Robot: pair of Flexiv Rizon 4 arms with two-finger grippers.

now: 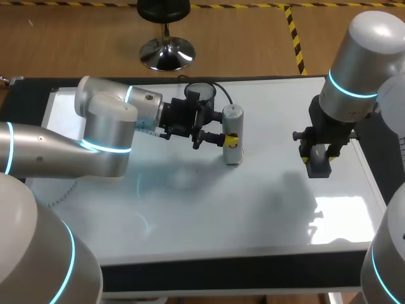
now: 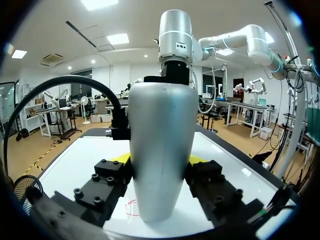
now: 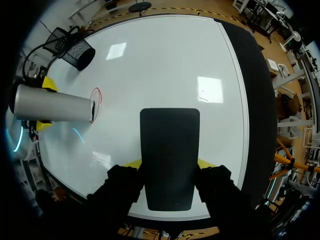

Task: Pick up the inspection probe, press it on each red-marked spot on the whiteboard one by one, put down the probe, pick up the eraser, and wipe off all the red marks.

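My left gripper (image 1: 223, 139) is shut on the silver cylindrical inspection probe (image 1: 232, 135), which stands upright with its tip on or just above the whiteboard (image 1: 266, 190). In the left wrist view the probe (image 2: 161, 150) fills the space between the fingers, its tip over a red ring mark (image 2: 131, 207). From the right wrist view the probe (image 3: 52, 104) has its end at the red mark (image 3: 96, 97). My right gripper (image 1: 318, 154) is shut on the dark rectangular eraser (image 1: 319, 163), held above the board's right side; the eraser (image 3: 169, 156) sits between the yellow tips.
A black mesh cup (image 3: 77, 52) stands on the board's far part, behind the probe. A black cable (image 1: 215, 88) loops near it. The dark table edge (image 1: 228, 275) runs along the front and right of the board.
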